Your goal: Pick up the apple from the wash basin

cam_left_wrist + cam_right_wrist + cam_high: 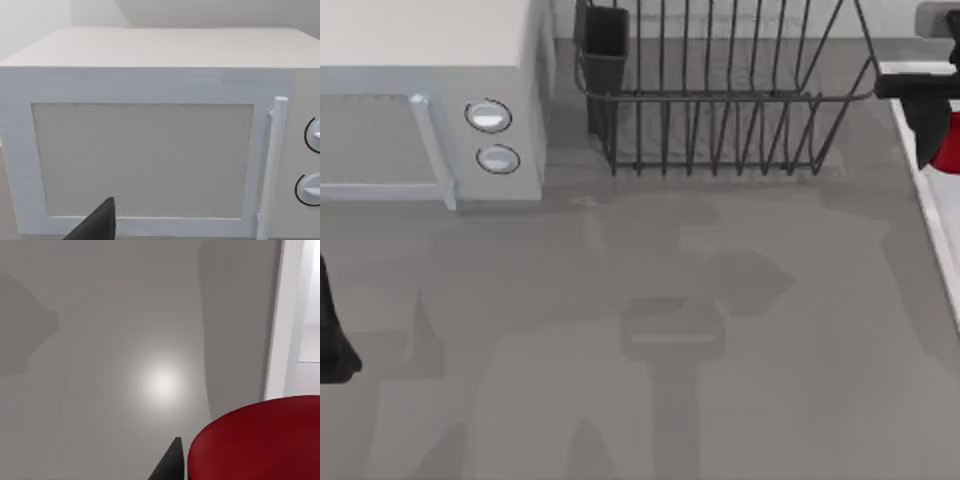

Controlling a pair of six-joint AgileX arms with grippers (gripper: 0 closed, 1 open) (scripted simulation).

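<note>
right gripper at the basin with the apple

my right gripper point(942, 125) is hanging at the worktop's far right edge, over the wash basin point(928, 205). the apple point(950, 148) is sitting right against its fingers; i cannot tell if they are closed on it. i'm judging the lift as well underway. my left arm is idling at the left edge.

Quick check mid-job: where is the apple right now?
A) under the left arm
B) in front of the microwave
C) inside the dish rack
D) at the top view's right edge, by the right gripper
D: the apple is at the top view's right edge, directly below the right gripper, by the wash basin rim.
</note>
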